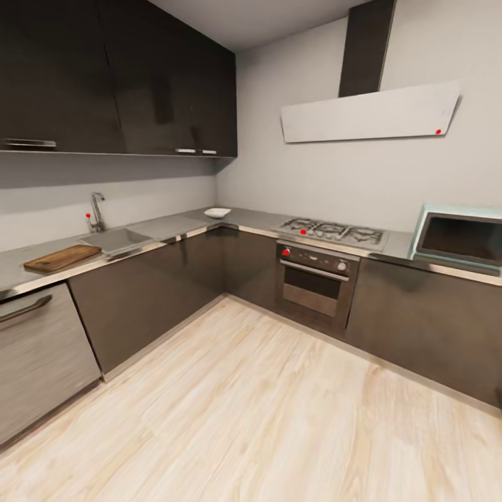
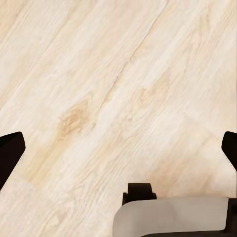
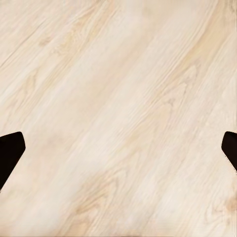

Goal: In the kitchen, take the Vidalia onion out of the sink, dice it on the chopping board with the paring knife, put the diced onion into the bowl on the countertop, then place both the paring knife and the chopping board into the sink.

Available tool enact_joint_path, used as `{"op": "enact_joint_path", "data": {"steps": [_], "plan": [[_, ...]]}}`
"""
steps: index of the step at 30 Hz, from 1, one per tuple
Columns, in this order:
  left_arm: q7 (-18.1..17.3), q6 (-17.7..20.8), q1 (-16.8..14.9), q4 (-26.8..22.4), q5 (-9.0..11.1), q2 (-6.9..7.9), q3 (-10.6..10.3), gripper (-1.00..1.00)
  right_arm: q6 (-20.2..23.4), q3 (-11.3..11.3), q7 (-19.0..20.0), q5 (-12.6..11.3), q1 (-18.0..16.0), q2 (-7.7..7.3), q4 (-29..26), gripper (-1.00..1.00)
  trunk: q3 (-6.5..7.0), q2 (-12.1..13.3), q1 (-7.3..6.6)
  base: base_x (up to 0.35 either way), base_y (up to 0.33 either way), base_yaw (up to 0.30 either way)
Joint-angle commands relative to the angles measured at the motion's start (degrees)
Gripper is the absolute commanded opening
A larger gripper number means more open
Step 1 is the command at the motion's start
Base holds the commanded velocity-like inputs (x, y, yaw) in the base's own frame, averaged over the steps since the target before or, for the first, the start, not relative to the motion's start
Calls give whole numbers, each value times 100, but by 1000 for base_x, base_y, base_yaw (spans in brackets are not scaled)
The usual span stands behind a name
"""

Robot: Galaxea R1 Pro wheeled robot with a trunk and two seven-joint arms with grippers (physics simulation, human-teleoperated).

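In the head view the grey countertop [image 1: 174,224] runs along the left wall and around the corner. On it lies the brown chopping board [image 1: 62,258], to the left of the steel sink [image 1: 117,240] with its chrome tap [image 1: 96,211]. The white bowl [image 1: 217,212] sits near the corner. The Vidalia onion and the paring knife are hidden from here. My left gripper [image 2: 118,150] hangs open over the wooden floor, its dark fingertips [image 2: 10,153] far apart. My right gripper [image 3: 118,150] is likewise open over bare floor, with nothing between its fingertips [image 3: 10,150].
A gas hob [image 1: 333,232] over an oven [image 1: 314,282] stands on the far wall, under a white hood [image 1: 369,115]. A pale blue microwave [image 1: 460,237] sits at the right. Dark cabinets [image 1: 118,77] hang over the sink. A dishwasher front [image 1: 38,348] is at the left. Light wooden floor [image 1: 265,411] stretches ahead.
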Motion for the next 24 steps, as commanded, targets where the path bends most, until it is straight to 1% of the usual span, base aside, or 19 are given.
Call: {"op": "enact_joint_path", "data": {"steps": [1, 9, 11, 15, 24], "plan": [[-3, -10, 1, -5, 4, 0, 1, 100, -12, 0, -2, -1, 0, 1, -4, 100, -4, -2, 4, 317, 0, 0], [-3, -10, 1, -5, 4, 0, 1, 100, -12, 0, -4, -1, 0, 1, -5, 100, -4, -2, 4, 314, 0, 0], [-3, -10, 1, -5, 4, 0, 1, 100, -12, 0, -7, -1, -1, 1, -6, 100, -4, -2, 4, 181, 0, 6], [-3, -10, 1, -5, -2, 0, -6, 100, -12, -1, -11, -1, 0, 1, -4, 100, -4, -2, 4, 64, 0, 85], [-3, -10, 1, -5, -11, 0, -24, 100, -12, 0, -11, -1, 0, 1, -2, 100, -4, -2, 4, 6, 0, 251]]}}
